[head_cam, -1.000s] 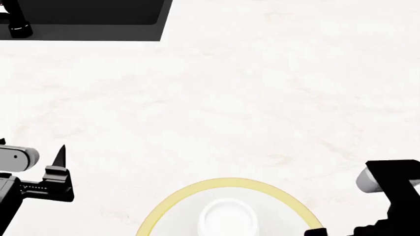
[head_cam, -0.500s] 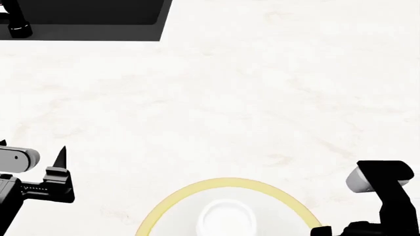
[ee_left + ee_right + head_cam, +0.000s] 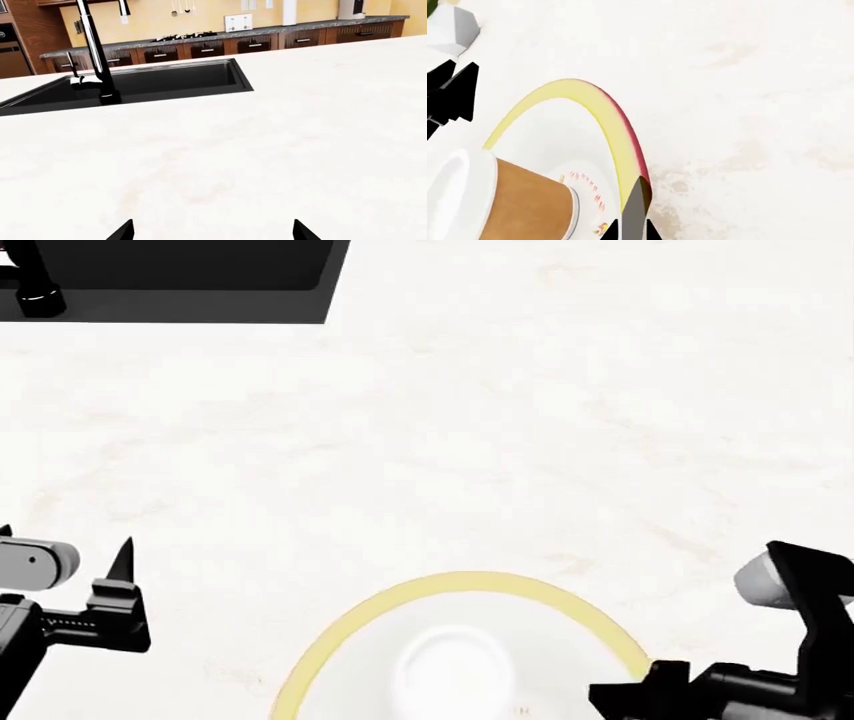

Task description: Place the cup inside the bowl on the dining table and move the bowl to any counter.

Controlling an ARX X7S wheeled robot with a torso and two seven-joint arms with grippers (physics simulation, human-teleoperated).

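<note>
The bowl (image 3: pixel 350 640), white with a yellow rim, sits at the near edge of the head view on the white dining table (image 3: pixel 534 440). The tan cup (image 3: pixel 527 202) with a white lid (image 3: pixel 454 670) is inside it. My right gripper (image 3: pixel 643 685) is shut on the bowl's right rim; in the right wrist view its jaws (image 3: pixel 634 225) straddle the yellow and reddish rim (image 3: pixel 617 130). My left gripper (image 3: pixel 60 545) is open and empty, left of the bowl and apart from it; its fingertips (image 3: pixel 303 232) hang over bare table top.
A black sink (image 3: pixel 174 280) with a black faucet (image 3: pixel 93 50) is set in the white top at the far left. A dark veined counter (image 3: pixel 320 24) with wooden drawers runs along the far wall.
The bowl's rim now shows higher and larger in the head view, with the cup still in it. The right arm has shifted higher with the rim. The left arm has not moved.
</note>
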